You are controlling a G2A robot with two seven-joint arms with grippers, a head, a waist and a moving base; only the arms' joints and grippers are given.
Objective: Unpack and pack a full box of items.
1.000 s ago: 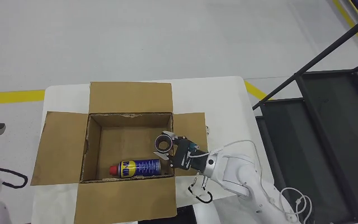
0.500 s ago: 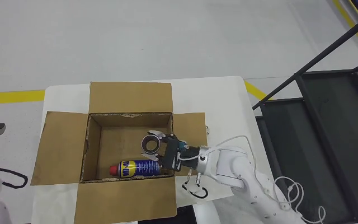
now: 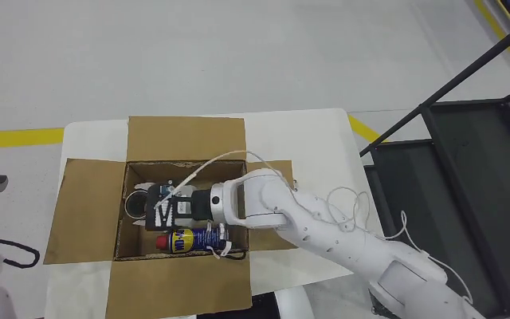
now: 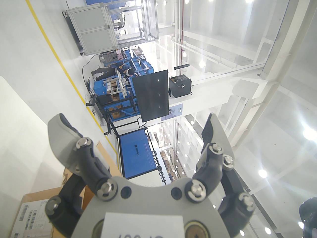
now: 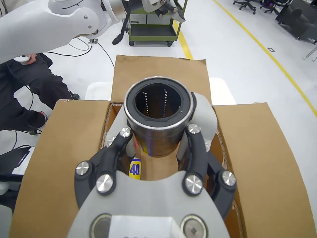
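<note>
Right arm (image 3: 287,211) extended, fingers (image 5: 205,115) clamped, left gripper (image 4: 135,125) raised, fingers spread

My right arm (image 3: 319,227) is a chain of smooth, glossy white shells with a silver ring at the wrist, and a thin white cable (image 3: 209,165) loops along it. My right gripper (image 5: 161,117) has a pale grey metal base plate, black linkage bars pinned with round silver screws, curved grey fingers (image 5: 204,111) and a white printed label at the plate's edge. My left gripper (image 4: 135,125) is built alike, with dark pads (image 4: 206,131) lining its fingers.
</note>
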